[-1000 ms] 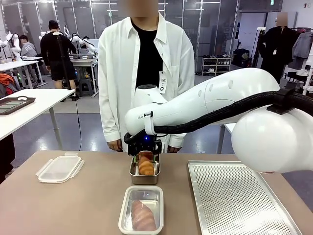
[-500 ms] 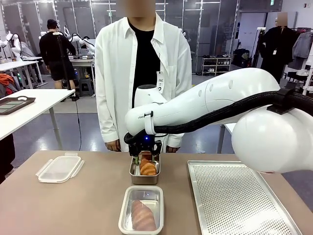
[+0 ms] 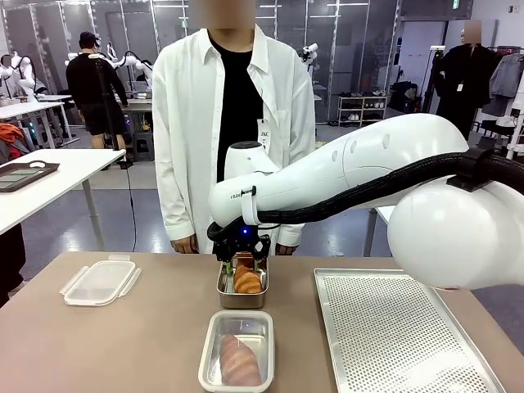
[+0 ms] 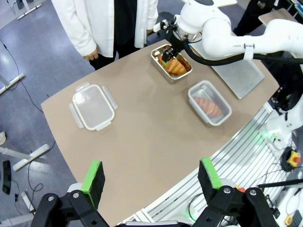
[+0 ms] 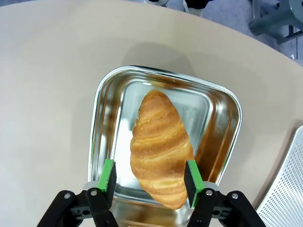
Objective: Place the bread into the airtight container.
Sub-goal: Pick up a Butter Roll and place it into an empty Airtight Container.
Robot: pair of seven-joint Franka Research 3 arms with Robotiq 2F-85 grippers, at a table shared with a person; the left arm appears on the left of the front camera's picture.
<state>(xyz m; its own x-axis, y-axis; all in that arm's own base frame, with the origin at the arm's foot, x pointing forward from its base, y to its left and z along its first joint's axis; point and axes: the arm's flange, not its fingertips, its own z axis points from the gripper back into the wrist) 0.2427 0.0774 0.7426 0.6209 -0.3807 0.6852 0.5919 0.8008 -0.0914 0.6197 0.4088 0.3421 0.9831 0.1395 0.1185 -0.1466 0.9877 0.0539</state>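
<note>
Croissant [image 5: 162, 146] between right gripper [image 5: 149, 177] pads

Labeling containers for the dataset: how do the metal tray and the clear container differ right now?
The metal tray is shiny steel, holding a croissant; the clear container is see-through plastic, holding a darker bread. The tray sits farther from the robot, under the right gripper. Both are rectangular and lidless.

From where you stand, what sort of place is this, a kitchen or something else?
Probably a robotics lab rather than a kitchen: a white robot arm reaches over a croissant in a steel pan, and more worktables and shelving stand across the open hall behind the person.
</note>
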